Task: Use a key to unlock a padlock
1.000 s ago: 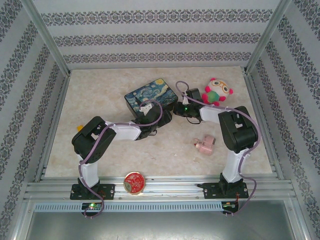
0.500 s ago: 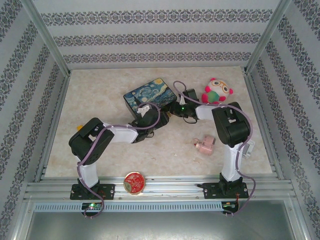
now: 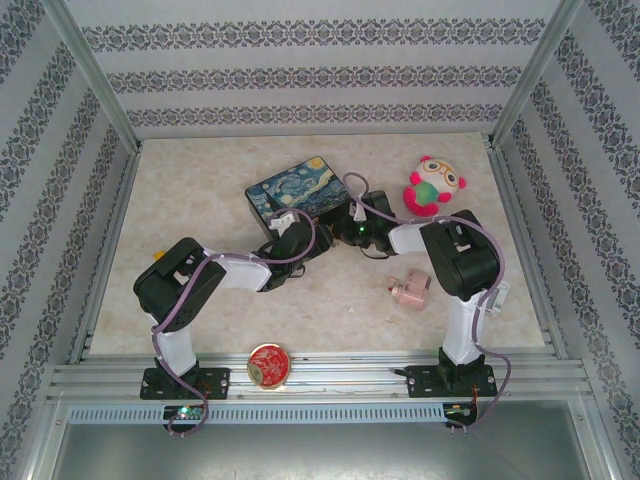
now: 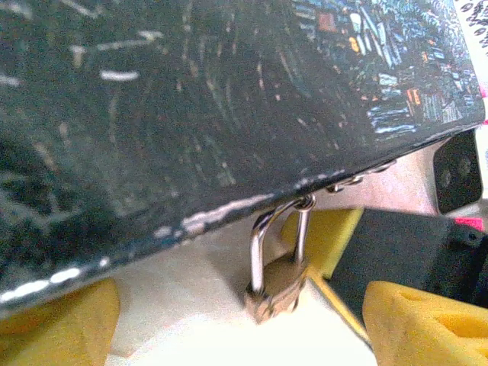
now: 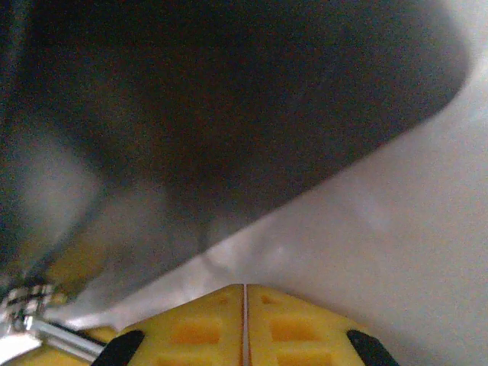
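The small brass padlock (image 4: 278, 284) hangs by its silvery shackle (image 4: 259, 244) from the hasp on the lower edge of the Starry Night box (image 4: 191, 114). My left gripper (image 4: 236, 332) is open, and its yellow fingers (image 4: 53, 320) stand either side of the lock without touching it. My right gripper (image 5: 245, 316) is shut with its pads pressed together, right behind the lock. One of its yellow fingers (image 4: 324, 232) is in the left wrist view. I cannot make out the key. From above, both grippers (image 3: 335, 228) meet at the box's front corner (image 3: 300, 188).
A pink and green owl plush (image 3: 435, 185) sits right of the box. A pink blocky object (image 3: 408, 290) lies at the right front, and a red round tin (image 3: 268, 363) at the near edge. Patterned walls and metal posts close in the table (image 3: 200, 180).
My right gripper has swung left towards the box's front corner and the left gripper. The left arm has shifted slightly left. The box has not moved.
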Controlling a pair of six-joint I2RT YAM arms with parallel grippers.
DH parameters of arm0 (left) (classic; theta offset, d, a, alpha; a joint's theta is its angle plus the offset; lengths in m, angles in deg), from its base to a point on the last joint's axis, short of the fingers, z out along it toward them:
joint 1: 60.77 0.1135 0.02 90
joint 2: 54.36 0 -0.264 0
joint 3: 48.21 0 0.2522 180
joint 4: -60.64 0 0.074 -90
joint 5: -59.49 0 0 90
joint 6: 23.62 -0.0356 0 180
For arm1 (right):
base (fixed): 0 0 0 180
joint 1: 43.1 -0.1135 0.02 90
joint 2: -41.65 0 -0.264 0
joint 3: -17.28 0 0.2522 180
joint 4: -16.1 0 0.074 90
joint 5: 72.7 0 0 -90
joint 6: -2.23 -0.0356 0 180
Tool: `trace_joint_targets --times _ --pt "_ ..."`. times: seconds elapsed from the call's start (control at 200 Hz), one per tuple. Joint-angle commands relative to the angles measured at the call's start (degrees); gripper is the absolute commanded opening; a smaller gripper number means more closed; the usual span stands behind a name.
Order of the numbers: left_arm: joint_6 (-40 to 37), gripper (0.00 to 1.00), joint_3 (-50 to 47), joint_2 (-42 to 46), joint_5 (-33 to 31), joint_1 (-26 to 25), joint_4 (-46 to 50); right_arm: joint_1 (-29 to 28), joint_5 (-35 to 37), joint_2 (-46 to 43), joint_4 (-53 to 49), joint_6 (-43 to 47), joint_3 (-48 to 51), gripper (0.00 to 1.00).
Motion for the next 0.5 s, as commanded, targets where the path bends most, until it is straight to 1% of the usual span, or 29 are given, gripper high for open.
trace_joint_targets --times 0.0,0.125,0.145,0.23,0.34,0.365,0.495 --pt "-2.3 0.82 1.5 -0.1 0.9 0.7 0.8 -1.4 -4.3 -2.9 -0.3 -2.7 3.2 0.11" --pt "-3.4 0.80 1.9 -0.8 3.0 0.7 0.4 -1.9 -4.1 -5.2 -0.2 -3.7 5.7 0.12" --pt "-3.5 0.78 2.0 -0.9 3.3 0.7 0.4 -1.9 -4.0 -5.4 -0.3 -3.8 6.0 0.12" --pt "-3.7 0.76 1.9 -1.2 4.2 0.7 0.5 -2.5 -2.4 -6.9 -0.8 -3.2 7.2 0.13" --pt "-3.6 0.74 1.6 -0.9 5.0 0.7 2.1 -2.1 1.8 -10.2 -3.1 -1.7 9.1 0.15" --pt "-3.7 0.72 1.6 -0.8 5.1 0.7 2.6 -2.0 2.8 -11.2 -3.7 -1.4 9.6 0.16" --pt "-4.6 0.70 1.7 -1.1 5.9 1.2 4.0 -1.4 7.9 -16.8 -6.7 0.2 12.4 0.22"
